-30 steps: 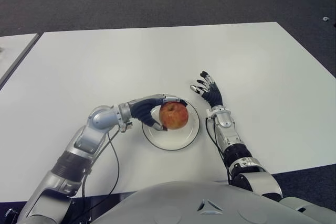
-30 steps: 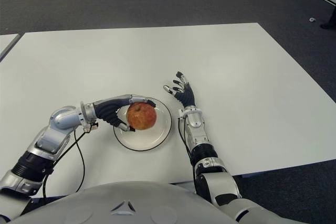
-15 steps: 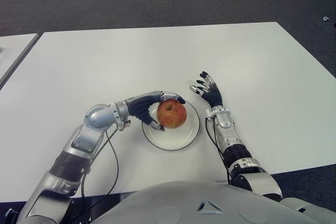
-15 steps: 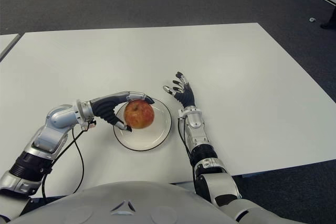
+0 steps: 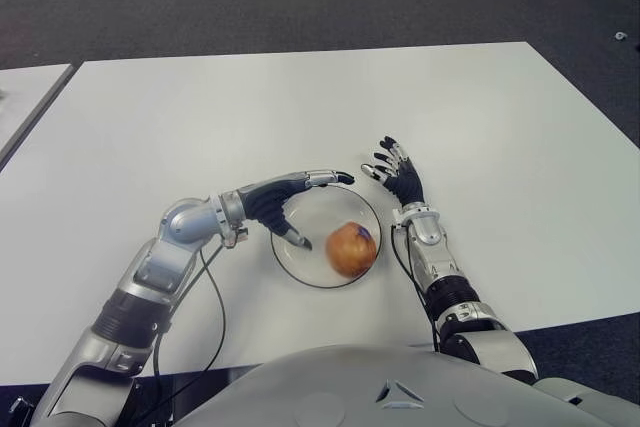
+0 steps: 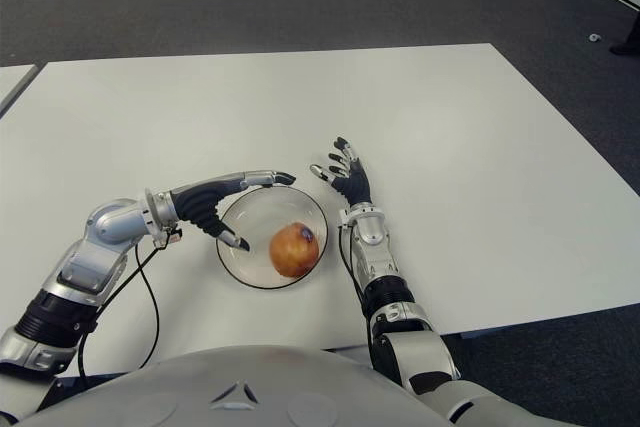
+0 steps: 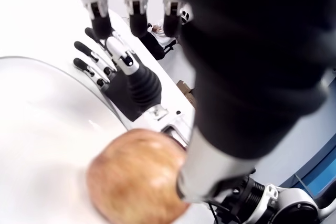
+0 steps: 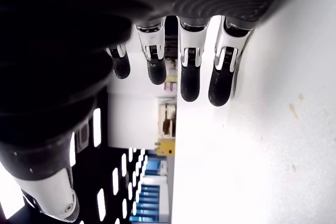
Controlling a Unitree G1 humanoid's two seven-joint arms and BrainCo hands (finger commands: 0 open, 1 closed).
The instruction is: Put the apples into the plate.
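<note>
Apple [image 5: 351,248] in plate [image 5: 300,262], left hand [image 5: 285,205] spread.

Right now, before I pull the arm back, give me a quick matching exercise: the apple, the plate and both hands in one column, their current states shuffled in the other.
Column 1:
1. red-yellow apple
2. round white plate
3. left hand
4. right hand

Column 2:
A. fingers spread, beside the plate's right rim
B. lying on the plate, free of any fingers
C. open over the plate's left part
D. on the white table, holding the fruit

Pairs: 1-B, 2-D, 3-C, 4-A
</note>
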